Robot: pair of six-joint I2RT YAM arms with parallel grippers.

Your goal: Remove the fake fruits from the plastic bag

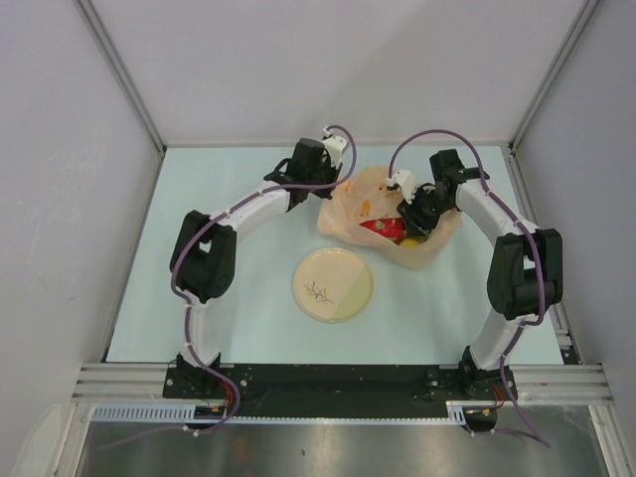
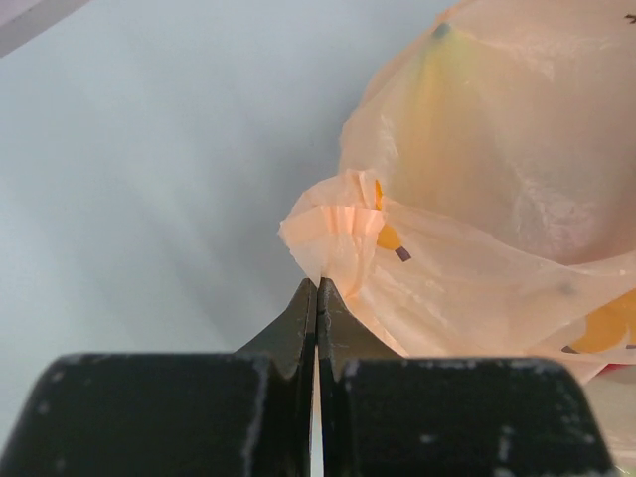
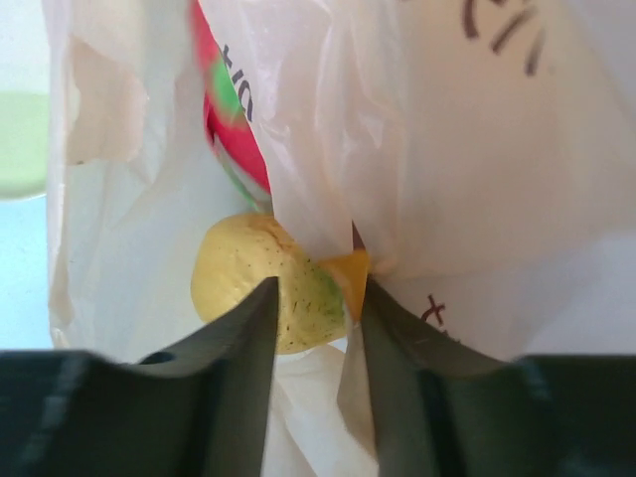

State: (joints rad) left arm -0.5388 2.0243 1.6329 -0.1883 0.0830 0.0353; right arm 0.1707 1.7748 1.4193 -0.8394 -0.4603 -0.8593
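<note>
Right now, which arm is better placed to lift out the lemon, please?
Right: the right fingers sit open beside the lemon in the plastic bag; the left fingers pinch the bag's edge.

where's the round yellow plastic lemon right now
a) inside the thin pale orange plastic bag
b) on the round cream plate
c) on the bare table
a: the lemon lies within the folds of the bag, just past the fingertips of the right gripper.

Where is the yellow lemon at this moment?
In the right wrist view, the lemon lies inside the plastic bag, just ahead of the open right claw and next to the red fruit.
</note>
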